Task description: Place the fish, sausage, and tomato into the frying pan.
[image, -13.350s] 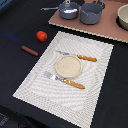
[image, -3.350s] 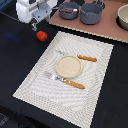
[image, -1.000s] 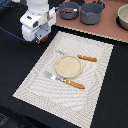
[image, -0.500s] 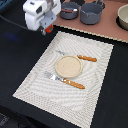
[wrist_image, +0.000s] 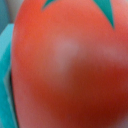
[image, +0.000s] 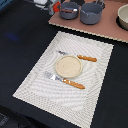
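My gripper [image: 52, 6] is at the top of the exterior view, shut on the red tomato [image: 56, 8], and holds it just to the exterior view's left of the dark blue-grey frying pan [image: 69, 10]. In the wrist view the tomato [wrist_image: 65, 70] fills the frame, with green stem leaves at its edge. The pan's long handle is hidden behind the gripper. The sausage lies in the pan; I cannot make out the fish.
A grey pot [image: 93, 13] stands beside the pan on a brown board [image: 107, 30], with a pale bowl [image: 123, 17] further to the exterior view's right. A striped placemat [image: 45, 75] holds a round plate [image: 67, 66], an orange-handled knife [image: 86, 58] and a fork [image: 70, 82].
The gripper has risen from the dark table with the tomato in it and moved toward the exterior view's right, up to the frying pan.
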Controlling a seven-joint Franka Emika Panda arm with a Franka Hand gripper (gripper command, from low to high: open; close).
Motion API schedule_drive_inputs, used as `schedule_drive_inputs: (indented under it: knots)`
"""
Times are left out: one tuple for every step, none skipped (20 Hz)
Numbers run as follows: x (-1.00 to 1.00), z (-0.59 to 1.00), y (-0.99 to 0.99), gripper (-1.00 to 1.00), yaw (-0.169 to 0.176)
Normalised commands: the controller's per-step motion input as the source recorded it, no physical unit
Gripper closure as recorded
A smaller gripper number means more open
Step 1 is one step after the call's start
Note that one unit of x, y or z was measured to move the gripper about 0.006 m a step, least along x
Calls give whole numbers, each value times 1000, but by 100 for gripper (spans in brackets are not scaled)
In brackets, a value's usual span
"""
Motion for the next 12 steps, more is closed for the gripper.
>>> schedule_drive_inputs:
  knots:
    - [429,529,931,100,0]
    - [420,454,926,100,0]
    - [426,411,923,100,0]
    - [426,343,914,100,0]
    - [431,317,917,100,0]
    - [434,266,903,100,0]
    - [451,220,891,100,0]
    - [491,140,846,100,0]
    - [534,0,760,100,0]
    - [526,0,700,100,0]
    - [480,-80,649,100,0]
    - [426,-166,643,100,0]
